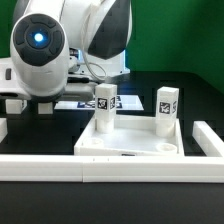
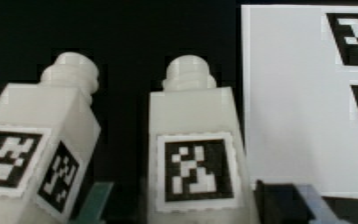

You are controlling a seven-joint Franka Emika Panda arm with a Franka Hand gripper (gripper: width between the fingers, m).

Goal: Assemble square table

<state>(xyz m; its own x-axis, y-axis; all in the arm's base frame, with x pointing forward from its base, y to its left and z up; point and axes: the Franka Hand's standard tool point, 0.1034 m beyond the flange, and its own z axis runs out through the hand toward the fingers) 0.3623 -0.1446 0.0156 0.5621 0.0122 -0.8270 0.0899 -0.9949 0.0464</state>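
Although the gripper (image 2: 194,205) straddles the leg block (image 2: 197,140) lying just beside the marker board (image 2: 309,60), its fingertips (image 2: 293,205) show only at the edge of the wrist view. It is clenched on that leg. A second leg block (image 2: 51,130) lies parallel on the side away from the marker board, close but apart. Both lie flat, tags up, rounded ends pointing the same way.

The tabletop (image 1: 130,140) rests on the exterior camera's side of the marker board. One upright leg (image 1: 103,105) and the other upright leg (image 1: 167,108) stand at its corners nearest the marker board.

Assessment: the step in hand appears to be taking up a third leg. Recommended: confirm a centred hold, with the pads squarely on the leg's flat sides. Lift straight up so the neighbouring leg is not dragged and the marker board is not touched. Keep the leg's axis true for entry at a free corner.
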